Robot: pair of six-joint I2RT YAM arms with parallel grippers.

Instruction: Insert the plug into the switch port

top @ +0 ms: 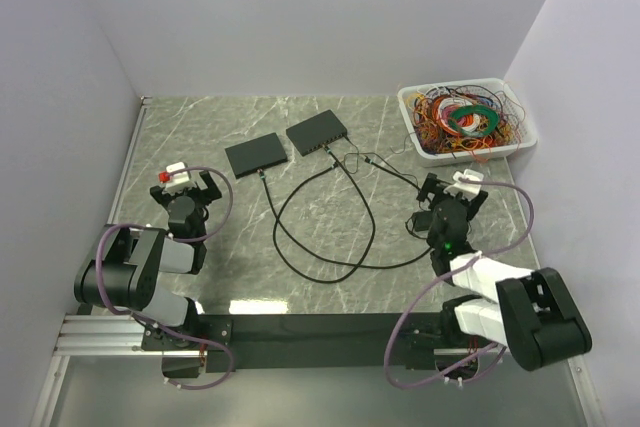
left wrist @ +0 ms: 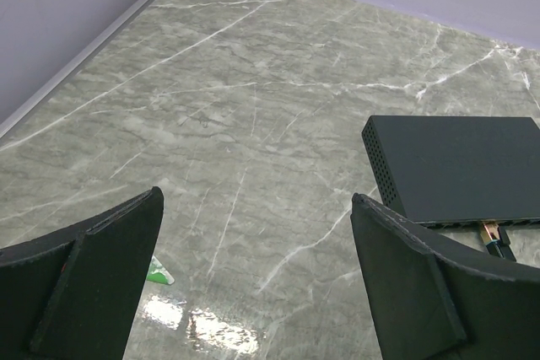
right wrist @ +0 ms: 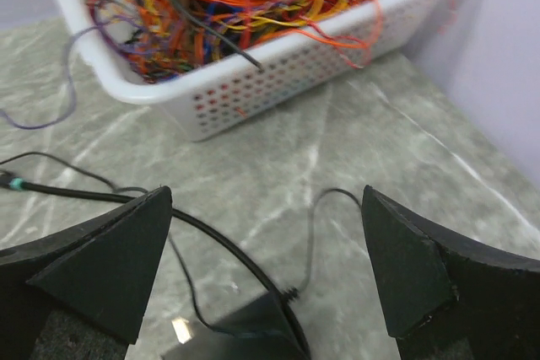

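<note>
The grey marble worktop [top: 240,287] carries two black switches [top: 256,155] side by side, black cables [top: 275,222] looping nearer, and a white basket [top: 408,119] of wires far right.

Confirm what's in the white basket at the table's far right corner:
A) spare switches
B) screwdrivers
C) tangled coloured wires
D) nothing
C: the white basket is heaped with tangled red, orange, yellow and green wires, some spilling over its rim.
</note>
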